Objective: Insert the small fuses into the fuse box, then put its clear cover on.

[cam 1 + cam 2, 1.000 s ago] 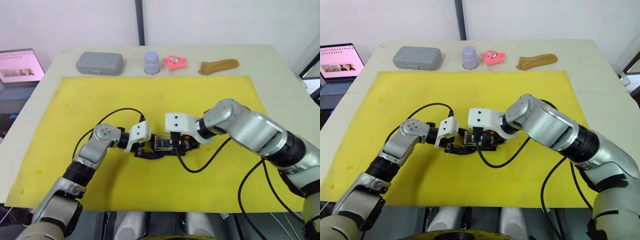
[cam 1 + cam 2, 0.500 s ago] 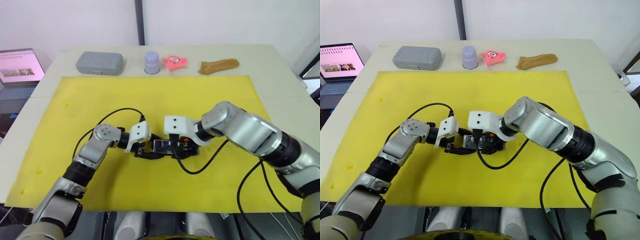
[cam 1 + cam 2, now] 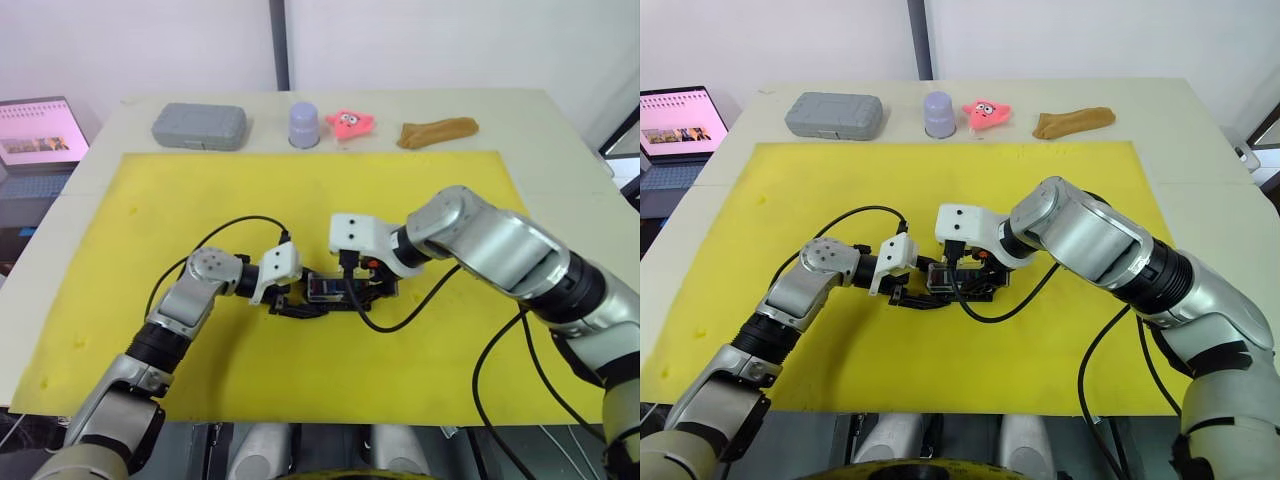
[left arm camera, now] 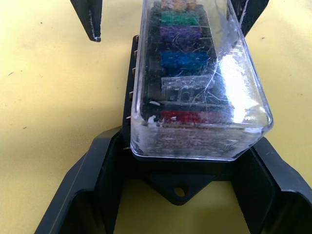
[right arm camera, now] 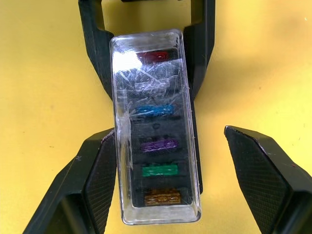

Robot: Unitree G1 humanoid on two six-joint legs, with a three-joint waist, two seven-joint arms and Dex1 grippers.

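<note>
Head eyes look down over the whole table; wrist cameras (facing each other) closely share the fuse box (image 4: 146,161).

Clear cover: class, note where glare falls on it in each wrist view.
Left wrist view: a white glare patch sits on the clear cover above the red fuse. Right wrist view: glare whitens the cover's end nearest the left gripper, beside the red fuse.

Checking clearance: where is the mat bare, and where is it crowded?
Bare yellow mat stretches between the back-row items and the arms, and along its near edge. Crowded mid-mat: left hand and right hand flank the fuse box under its clear cover.
</note>
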